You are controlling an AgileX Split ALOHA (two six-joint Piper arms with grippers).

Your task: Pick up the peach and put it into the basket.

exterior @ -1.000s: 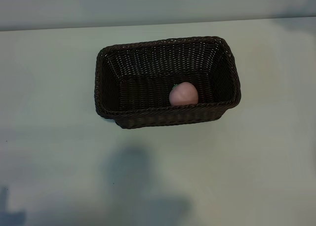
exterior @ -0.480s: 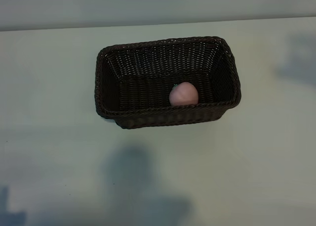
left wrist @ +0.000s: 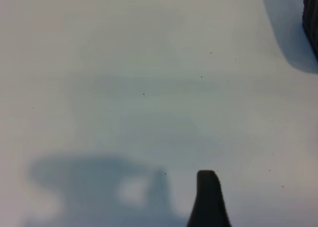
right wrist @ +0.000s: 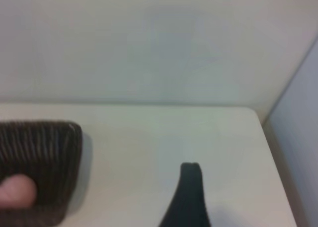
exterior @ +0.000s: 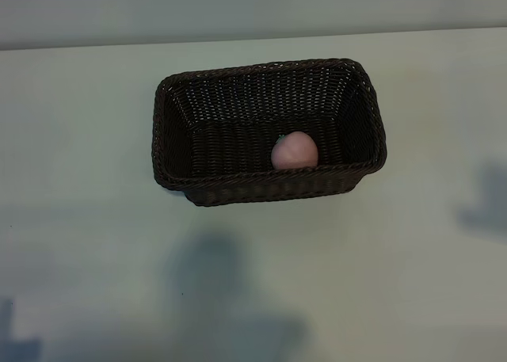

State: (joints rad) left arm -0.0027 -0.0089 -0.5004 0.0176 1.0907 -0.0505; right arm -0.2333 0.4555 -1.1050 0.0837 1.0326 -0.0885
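The peach [exterior: 295,150] lies in the basket [exterior: 261,184], against its near wall; both off beside the right finger [right wrist: 189,197].

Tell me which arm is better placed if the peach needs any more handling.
Right, probably. The peach already lies inside the basket, and the right wrist view shows both off to the left of the right gripper's finger. The left wrist view catches only the basket's edge across bare table.
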